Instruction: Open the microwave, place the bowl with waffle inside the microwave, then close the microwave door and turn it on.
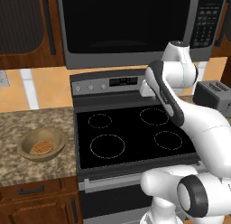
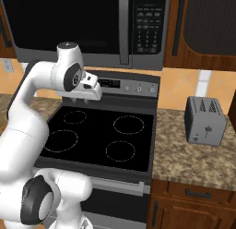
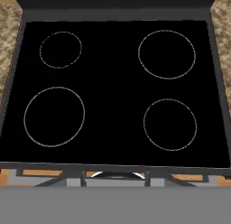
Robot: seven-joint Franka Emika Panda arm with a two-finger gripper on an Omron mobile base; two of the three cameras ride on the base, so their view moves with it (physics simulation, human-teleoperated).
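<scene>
The microwave (image 1: 135, 60) hangs above the stove, and its door (image 1: 113, 24) with the dark glass is closed. Its keypad (image 1: 207, 24) is at the right end. The tan wooden bowl (image 1: 41, 144) sits on the granite counter left of the stove, with the round waffle (image 1: 41, 148) lying in its bottom. My gripper (image 2: 83, 99) hangs over the back of the stove, below the microwave and pointing down at the cooktop, far to the right of the bowl. Its fingers are too small and hidden to show how they stand. It holds nothing that I can see.
The black glass stove (image 3: 113, 83) with its burner rings lies under the hand, and its control panel (image 1: 108, 83) runs along the back. A grey toaster (image 2: 205, 121) stands on the right counter. Dark wooden cabinets (image 1: 27, 24) flank the microwave.
</scene>
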